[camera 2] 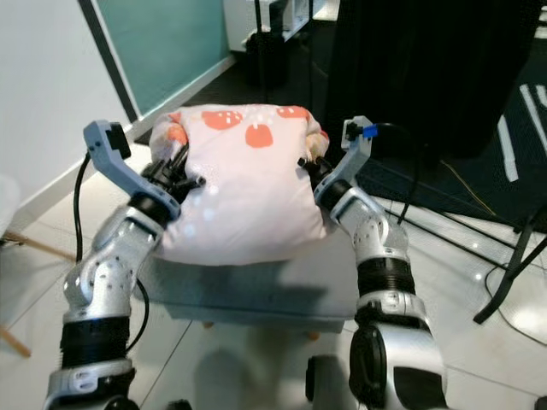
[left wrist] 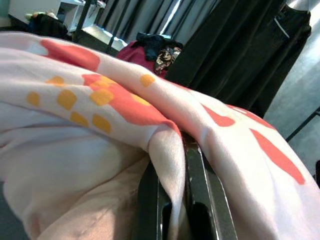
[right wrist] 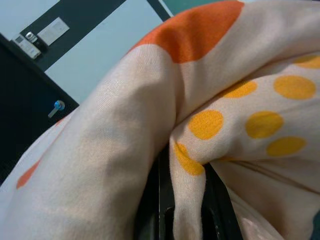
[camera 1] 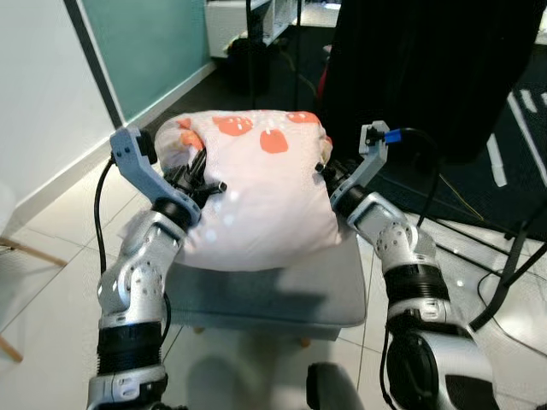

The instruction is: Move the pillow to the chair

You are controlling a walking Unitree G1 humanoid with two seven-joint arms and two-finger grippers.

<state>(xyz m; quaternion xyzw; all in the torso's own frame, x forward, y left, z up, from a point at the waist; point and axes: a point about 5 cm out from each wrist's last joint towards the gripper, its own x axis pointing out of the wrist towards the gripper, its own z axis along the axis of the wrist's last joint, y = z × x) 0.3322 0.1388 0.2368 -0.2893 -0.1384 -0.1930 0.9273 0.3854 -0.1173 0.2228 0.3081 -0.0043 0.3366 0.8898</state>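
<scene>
The pillow [camera 1: 256, 192], pale pink with orange spots, is held above the grey seat of the chair [camera 1: 282, 299], covering its far part. The left pincer [camera 1: 203, 175] is clamped on a fold of cloth at the pillow's left side, the right pincer [camera 1: 329, 175] on a fold at its right. Both silver arms reach forward with bent elbows, flanking the pillow.

Both arms fwd, left gripper [camera 1: 203, 178] & right gripper [camera 1: 329, 175] pinched closed.
</scene>
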